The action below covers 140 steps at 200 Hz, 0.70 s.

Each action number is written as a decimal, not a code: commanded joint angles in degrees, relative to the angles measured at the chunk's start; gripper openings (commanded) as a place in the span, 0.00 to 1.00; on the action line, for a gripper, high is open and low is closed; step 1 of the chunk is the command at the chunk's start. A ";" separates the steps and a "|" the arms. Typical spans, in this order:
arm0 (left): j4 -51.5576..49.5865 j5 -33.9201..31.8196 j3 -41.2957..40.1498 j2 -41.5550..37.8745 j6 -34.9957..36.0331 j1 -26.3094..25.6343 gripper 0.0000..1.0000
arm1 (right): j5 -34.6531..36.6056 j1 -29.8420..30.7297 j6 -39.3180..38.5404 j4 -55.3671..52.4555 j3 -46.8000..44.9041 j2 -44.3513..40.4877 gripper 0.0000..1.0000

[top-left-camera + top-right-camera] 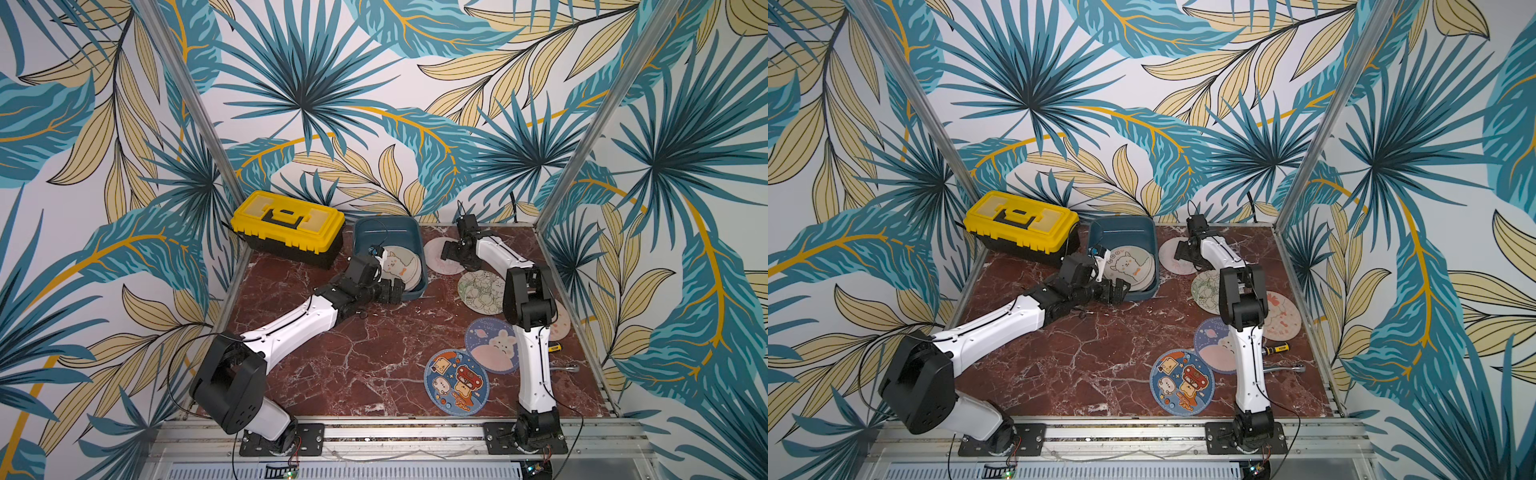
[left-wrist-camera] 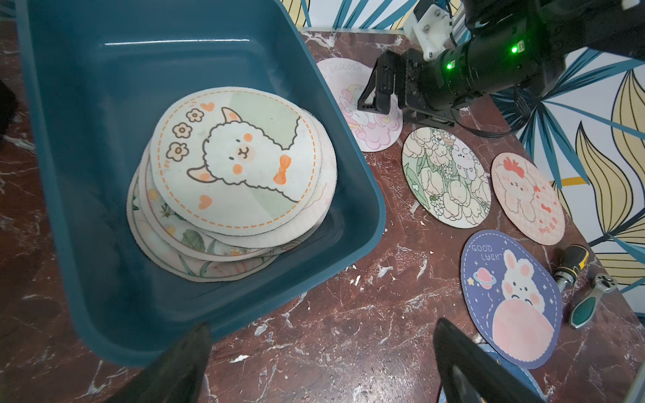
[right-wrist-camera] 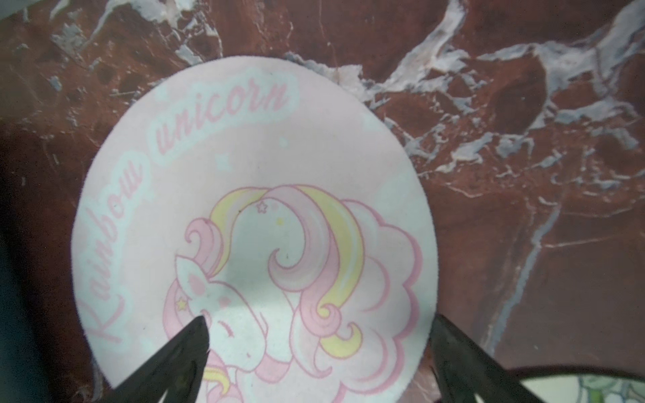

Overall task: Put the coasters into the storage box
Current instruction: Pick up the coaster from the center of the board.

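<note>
Left arm (image 1: 291,328) low by storage box (image 1: 401,230), right arm (image 1: 534,357) over unicorn coaster (image 3: 244,167); jaws apart.

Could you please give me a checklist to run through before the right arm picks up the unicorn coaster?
1. Right gripper open above the unicorn coaster: ok.
2. Fingers touching that coaster: cannot tell.
3. Nothing lying on the unicorn coaster: ok.
4. Storage box has room above the alpaca coaster topping its pile: ok.
5. Left gripper open and empty by the box's near wall: ok.
6. Left arm clear of the box's opening: cannot tell.
</note>
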 commanded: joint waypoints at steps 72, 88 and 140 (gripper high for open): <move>0.27 -1.10 -0.26 -0.59 1.41 -0.16 0.99 | -2.05 -0.11 2.12 -6.82 3.16 5.80 0.50; 0.32 -1.15 -0.43 -0.59 1.43 -0.15 1.00 | -1.80 -0.08 2.14 -8.58 4.47 6.64 0.46; 0.32 -1.46 -0.78 -0.67 1.89 -0.15 1.00 | -1.75 -0.08 1.79 -11.91 6.95 8.14 0.20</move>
